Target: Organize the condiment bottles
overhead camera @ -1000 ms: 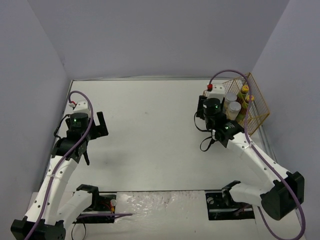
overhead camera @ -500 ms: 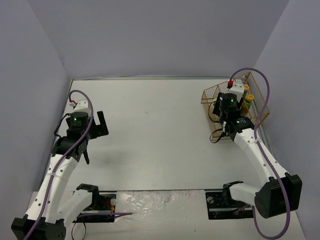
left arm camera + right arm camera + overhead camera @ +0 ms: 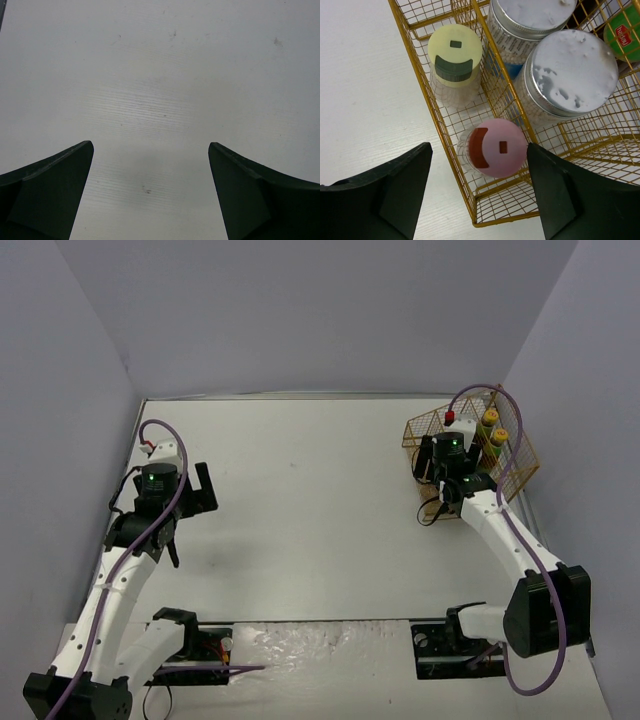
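Right now the right gripper (image 3: 478, 148) is spread wide with nothing clamped, straddling the pink-capped shaker (image 3: 492, 147) at the lower middle of the right wrist view. Its left finger hangs outside the wire basket (image 3: 507, 219), so it is judged to be above the shaker, not gripping it. The shaker stands upright in the narrow left compartment. The yellow-green-capped shaker (image 3: 455, 55) stands further up in the same one, so like is probably being kept with like. Two silver-lidded jars (image 3: 570, 70) are packed in the next compartment to the right. Two yellow-capped bottles (image 3: 490, 418) are seen at the basket's far side, upper right of the top view. The left gripper (image 3: 151, 145) is also spread wide, parked over bare table (image 3: 160, 60).
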Robot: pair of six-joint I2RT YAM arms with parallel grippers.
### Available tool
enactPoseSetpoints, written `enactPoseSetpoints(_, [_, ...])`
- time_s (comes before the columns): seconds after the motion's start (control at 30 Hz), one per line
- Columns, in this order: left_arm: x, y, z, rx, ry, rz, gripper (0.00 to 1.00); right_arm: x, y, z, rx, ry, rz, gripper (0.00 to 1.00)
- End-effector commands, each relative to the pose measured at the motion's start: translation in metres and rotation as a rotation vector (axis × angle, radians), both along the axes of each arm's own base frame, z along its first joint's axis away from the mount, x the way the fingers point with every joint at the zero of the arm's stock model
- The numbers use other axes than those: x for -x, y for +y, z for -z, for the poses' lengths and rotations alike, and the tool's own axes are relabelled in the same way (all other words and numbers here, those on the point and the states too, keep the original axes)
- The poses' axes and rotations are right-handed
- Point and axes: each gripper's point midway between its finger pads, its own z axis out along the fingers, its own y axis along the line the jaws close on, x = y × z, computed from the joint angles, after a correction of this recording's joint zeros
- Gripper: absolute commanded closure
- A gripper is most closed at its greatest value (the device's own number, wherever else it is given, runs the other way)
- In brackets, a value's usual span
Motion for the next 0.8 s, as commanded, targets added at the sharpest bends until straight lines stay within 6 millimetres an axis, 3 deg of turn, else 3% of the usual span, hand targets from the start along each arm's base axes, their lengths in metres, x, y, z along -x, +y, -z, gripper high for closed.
enactPoseSetpoints(0.0, [-0.013, 0.0, -0.02, 0.006, -0.074, 0.003, 0.03, -0.01, 0.001, -0.018, -0.027, -0.082, 0.009, 0.2])
enactPoseSetpoints(0.23, [-0.013, -0.001, -0.019, 0.006, -0.07, 0.006, 0.03, -0.008, 0.004, -0.044, -0.05, -0.152, -0.011, 0.09])
enactPoseSetpoints(0.43, [-0.013, -0.001, -0.019, 0.005, -0.07, 0.007, 0.03, 0.003, 0.012, -0.105, -0.1, -0.311, -0.072, 0.0])
enactPoseSetpoints(0.6, [-0.012, 0.0, -0.021, 0.003, -0.08, 0.009, 0.03, 0.037, 0.007, -0.163, -0.125, -0.492, -0.092, 0.0])
enactPoseSetpoints(0.77, [-0.011, 0.0, -0.028, 0.0, -0.114, 0.016, 0.03, 0.078, 0.0, -0.188, -0.141, -0.595, -0.096, 0.0])
